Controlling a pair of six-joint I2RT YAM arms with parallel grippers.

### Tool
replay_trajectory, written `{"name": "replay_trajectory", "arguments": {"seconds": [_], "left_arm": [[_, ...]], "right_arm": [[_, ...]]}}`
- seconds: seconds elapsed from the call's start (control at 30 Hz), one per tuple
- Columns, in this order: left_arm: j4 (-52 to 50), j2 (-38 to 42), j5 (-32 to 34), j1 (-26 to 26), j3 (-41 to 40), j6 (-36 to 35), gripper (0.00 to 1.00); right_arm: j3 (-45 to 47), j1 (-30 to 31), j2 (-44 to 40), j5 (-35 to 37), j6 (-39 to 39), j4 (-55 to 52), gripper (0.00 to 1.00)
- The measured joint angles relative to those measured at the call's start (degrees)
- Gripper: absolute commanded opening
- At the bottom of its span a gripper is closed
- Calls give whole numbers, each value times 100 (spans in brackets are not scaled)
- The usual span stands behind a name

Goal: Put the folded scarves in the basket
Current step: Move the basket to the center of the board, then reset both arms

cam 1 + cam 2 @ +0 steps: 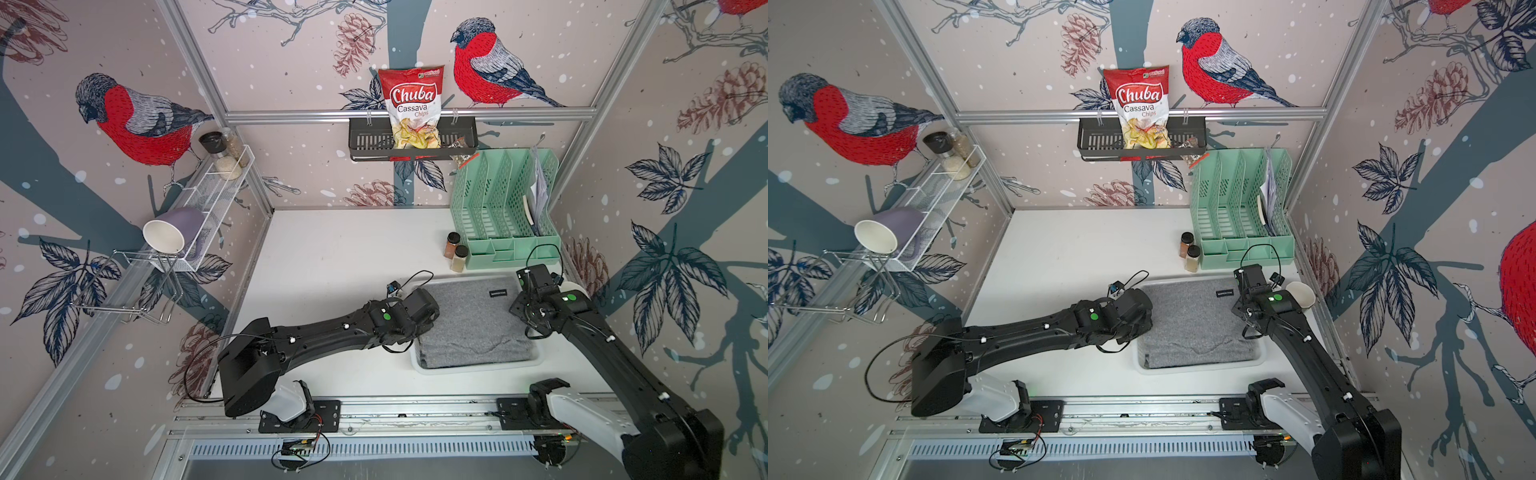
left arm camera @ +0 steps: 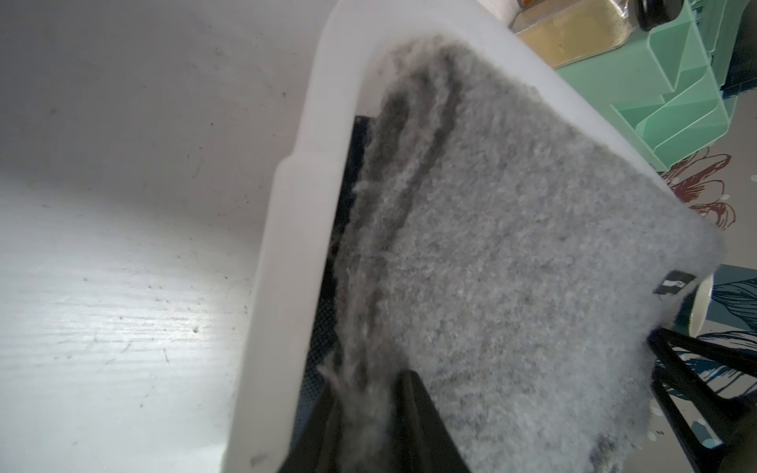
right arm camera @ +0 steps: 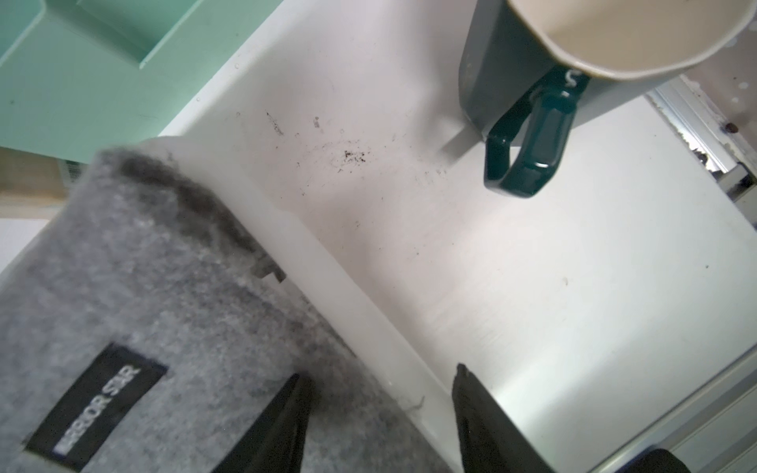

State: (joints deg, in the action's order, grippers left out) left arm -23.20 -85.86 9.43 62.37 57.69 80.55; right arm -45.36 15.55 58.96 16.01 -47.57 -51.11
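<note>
Scarf (image 1: 473, 324) lies flat in basket (image 1: 478, 369), near-right on table (image 1: 332, 257) — soft, light, floppy, prob. best pinched at layered edges; L gripper (image 2: 366, 385) narrow round left edge, grip unclear — R gripper (image 3: 380, 370) open, empty, astride right rim.

Grey fuzzy scarf (image 1: 473, 320), folded to a flat rectangle, lies level inside the shallow white basket (image 1: 478, 369) and nearly fills it. Black label (image 3: 96, 403) on top near a far corner (white lettering). Basket upright on the white surface (image 1: 332, 257).
</note>
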Motion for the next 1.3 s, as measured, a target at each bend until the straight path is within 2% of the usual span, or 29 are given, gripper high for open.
{"name": "replay_trajectory", "arguments": {"seconds": [0.3,0.47,0.8,0.97,1.13,1.3], "left_arm": [[-87,-232,184,-7,-9,-11,22],[-232,-116,358,-125,-138,-50,22],[-739,894,645,-684,-870,-155,22],[-1139,1403,938,-791,-1084,-151,24],[-1484,1731,1191,-826,-1075,-125,33],[-1799,1921,1416,-839,-785,-79,54]], "right_arm": [[291,-26,68,-216,74,319,59],[402,175,87,-481,-26,428,59],[149,1919,507,-828,-992,584,60],[-181,2420,820,-933,-1353,708,64],[-553,2634,922,-955,-1443,748,76],[-846,2564,752,-807,-1394,719,93]]}}
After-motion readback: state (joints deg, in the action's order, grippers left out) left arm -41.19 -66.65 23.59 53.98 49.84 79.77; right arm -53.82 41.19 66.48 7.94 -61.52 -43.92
